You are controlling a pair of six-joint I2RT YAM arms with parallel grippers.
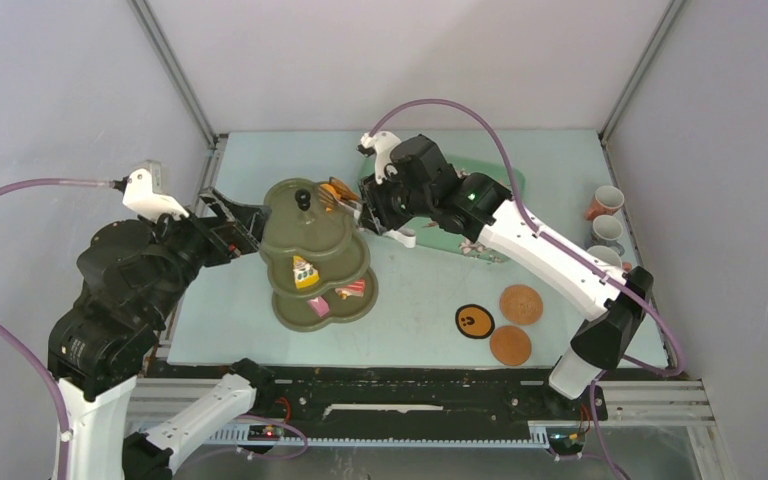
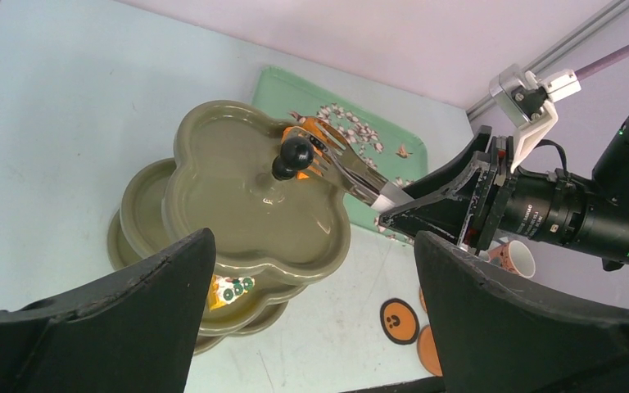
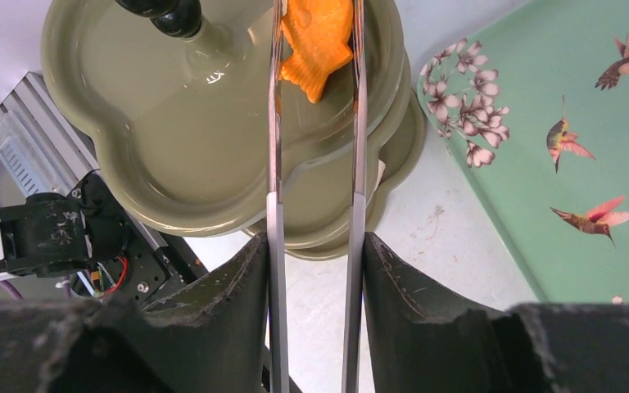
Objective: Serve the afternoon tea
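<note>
tongs [image 3: 274,205]: polished shiny metal | three-tier stand [image 3: 172,164]: smooth glossy olive, ceramic-looking | orange pastry [image 3: 318,41]: matt moulded plastic look | floral tray [image 3: 540,164]: smooth printed surface, slight sheen

No words, brands or numbers clear enough to read. One little sign only: a small orange mark, a bit like a face, on the black coaster [image 1: 473,320], at about 4 o'clock from the green stand [image 1: 290,215] in the top view. Tiny white print on the right arm's black wrist, at 3 o'clock in the left wrist view, too small to read.
</note>
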